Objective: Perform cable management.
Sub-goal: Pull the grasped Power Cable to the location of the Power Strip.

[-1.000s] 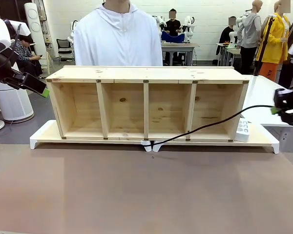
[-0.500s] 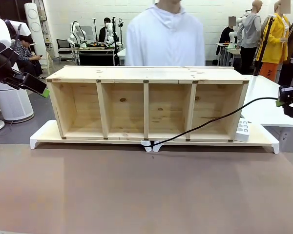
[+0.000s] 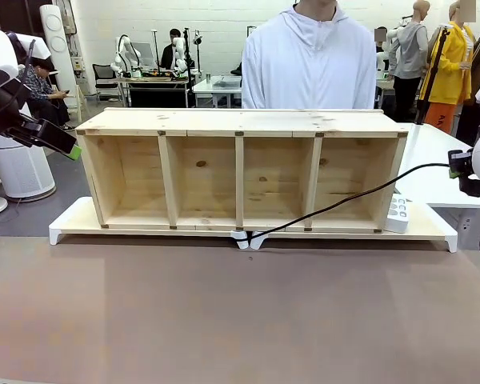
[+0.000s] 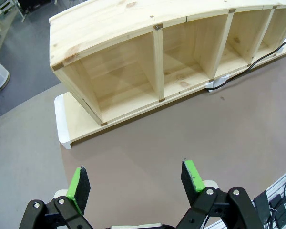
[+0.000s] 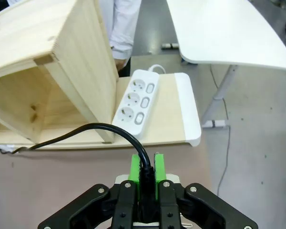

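The black cable [image 3: 344, 202] runs from under the wooden shelf's [image 3: 240, 122] front middle, across its right compartment, up to the right edge of the front view. There my right gripper [image 3: 458, 170] is shut on the cable's plug end. From the right wrist the cable [image 5: 86, 129] arcs off leftward while the green pads [image 5: 134, 171] pinch it, with my right gripper [image 5: 146, 172] above the table beside the shelf's end. My left gripper [image 3: 70, 148] hovers left of the shelf. In the left wrist view my left gripper [image 4: 136, 183] is open and holds nothing.
A white power strip [image 5: 136, 101] with three sockets lies on the white base board [image 3: 432, 232] at the shelf's right end. A person in a white hooded top [image 3: 308, 60] stands behind the shelf. A white table [image 5: 229, 28] is at the right. The brown tabletop [image 3: 240, 320] spreads in front.
The person behind the shelf has walked from left to right. My right gripper with the cable has shifted, so the cable hangs tauter. The left arm has not moved.
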{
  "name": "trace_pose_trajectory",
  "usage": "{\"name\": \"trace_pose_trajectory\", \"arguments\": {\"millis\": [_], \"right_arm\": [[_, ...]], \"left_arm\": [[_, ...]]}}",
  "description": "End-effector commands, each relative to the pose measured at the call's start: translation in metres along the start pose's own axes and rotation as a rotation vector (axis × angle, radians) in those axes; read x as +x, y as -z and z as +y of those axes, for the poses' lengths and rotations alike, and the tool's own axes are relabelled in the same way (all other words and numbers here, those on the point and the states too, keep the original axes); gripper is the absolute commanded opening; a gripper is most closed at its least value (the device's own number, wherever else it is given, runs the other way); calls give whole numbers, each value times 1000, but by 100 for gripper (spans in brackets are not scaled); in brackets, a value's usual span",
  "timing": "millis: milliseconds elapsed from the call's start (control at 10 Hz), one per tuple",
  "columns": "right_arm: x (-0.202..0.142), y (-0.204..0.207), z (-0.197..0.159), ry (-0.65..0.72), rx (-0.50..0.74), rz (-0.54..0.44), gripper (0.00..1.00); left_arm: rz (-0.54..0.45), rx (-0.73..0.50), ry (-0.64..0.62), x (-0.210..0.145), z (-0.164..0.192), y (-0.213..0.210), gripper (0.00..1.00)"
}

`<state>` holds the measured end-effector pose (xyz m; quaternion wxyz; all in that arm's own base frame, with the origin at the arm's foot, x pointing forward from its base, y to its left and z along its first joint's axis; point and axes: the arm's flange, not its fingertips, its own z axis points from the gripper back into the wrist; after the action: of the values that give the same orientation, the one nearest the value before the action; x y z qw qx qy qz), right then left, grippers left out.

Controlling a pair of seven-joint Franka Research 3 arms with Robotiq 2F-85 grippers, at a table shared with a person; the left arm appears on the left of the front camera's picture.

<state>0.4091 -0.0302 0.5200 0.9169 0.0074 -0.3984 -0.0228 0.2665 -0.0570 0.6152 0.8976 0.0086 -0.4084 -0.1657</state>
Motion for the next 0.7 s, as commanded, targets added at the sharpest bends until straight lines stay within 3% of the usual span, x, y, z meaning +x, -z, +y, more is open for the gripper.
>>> {"name": "trace_pose_trajectory", "arguments": {"millis": [0,400,500,600], "right_arm": [[-8,2,2,32,-43,-6,15],[26,7,12,34,-52,3,15],[5,6,4,19,-11,9,15],[5,6,4,19,-11,9,15]], "left_arm": [[0,0,-4,0,1,0,100],[0,0,-4,0,1,0,100],[0,0,-4,0,1,0,100],[0,0,-4,0,1,0,100]]}}
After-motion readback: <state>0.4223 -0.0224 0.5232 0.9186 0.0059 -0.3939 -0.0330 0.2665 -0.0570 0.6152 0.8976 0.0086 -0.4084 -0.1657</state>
